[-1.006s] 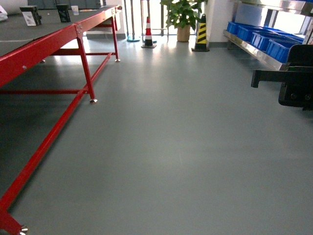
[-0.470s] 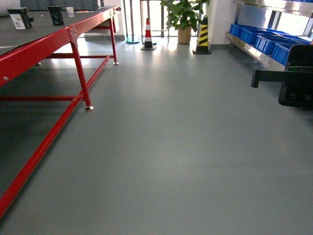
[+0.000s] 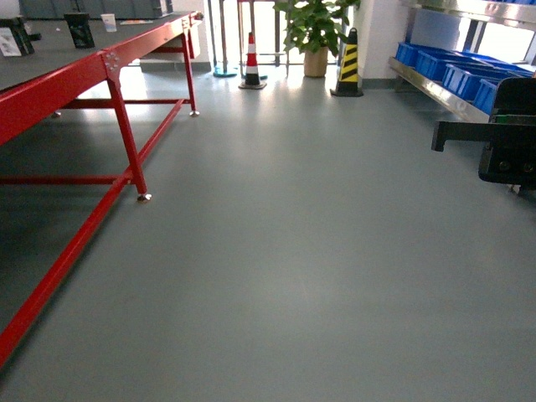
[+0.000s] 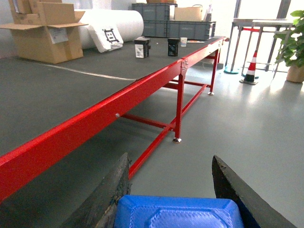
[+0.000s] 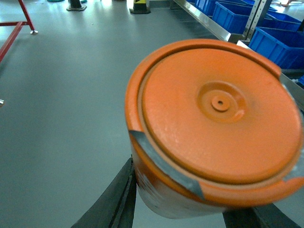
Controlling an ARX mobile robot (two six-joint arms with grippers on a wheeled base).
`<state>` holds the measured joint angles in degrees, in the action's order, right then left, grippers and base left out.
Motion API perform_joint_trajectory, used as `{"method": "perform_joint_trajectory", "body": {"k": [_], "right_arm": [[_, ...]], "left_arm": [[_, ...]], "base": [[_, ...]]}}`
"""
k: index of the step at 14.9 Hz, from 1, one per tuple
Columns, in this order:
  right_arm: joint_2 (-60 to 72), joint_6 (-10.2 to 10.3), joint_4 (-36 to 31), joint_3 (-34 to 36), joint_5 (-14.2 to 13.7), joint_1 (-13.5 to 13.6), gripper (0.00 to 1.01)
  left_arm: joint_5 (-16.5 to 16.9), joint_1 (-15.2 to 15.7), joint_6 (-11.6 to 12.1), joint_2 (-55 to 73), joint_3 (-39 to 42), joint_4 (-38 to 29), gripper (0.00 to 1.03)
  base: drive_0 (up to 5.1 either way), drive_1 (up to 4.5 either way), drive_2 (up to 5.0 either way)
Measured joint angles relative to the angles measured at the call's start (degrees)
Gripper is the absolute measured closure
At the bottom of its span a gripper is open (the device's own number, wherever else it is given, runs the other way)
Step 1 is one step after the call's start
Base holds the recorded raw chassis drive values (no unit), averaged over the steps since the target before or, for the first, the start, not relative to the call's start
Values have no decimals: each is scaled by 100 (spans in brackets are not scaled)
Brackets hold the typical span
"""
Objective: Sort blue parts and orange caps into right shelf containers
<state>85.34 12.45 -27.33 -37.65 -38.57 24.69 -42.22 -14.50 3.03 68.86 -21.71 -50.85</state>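
Note:
A blue part [image 4: 178, 213] with a raised moulded face sits between the dark fingers of my left gripper [image 4: 169, 156], which is shut on it above the floor beside the red table. In the right wrist view an orange cap [image 5: 213, 123] fills the frame, its round top facing the camera, and my right gripper [image 5: 185, 209] is shut on its sides. The right arm's black body [image 3: 502, 142] shows at the right edge of the head view. The right shelf containers [image 3: 435, 60], blue crates, line a steel shelf at the far right and show again as blue crates [image 5: 280, 45].
A long red-framed table [image 3: 75, 75] runs along the left, carrying small black boxes [image 4: 141, 47] and a cardboard box [image 4: 45, 31]. At the far end stand a red-white cone [image 3: 251, 63], a yellow-black cone [image 3: 347, 63] and a potted plant [image 3: 314, 29]. Grey floor [image 3: 293, 251] lies between.
The head view has travelled forward: the red table and its leg slid left and nearer, and the cones and crates shifted slightly right. The right arm holds the same place in the view.

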Motion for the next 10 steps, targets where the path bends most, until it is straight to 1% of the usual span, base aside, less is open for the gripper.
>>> {"method": "perform_joint_trajectory", "body": {"k": [10], "right_arm": [[0, 0, -9, -2, -2, -31, 60]], "left_arm": [[2, 4, 0, -2, 2, 4, 62]], "base": [[1, 431, -429]]}}
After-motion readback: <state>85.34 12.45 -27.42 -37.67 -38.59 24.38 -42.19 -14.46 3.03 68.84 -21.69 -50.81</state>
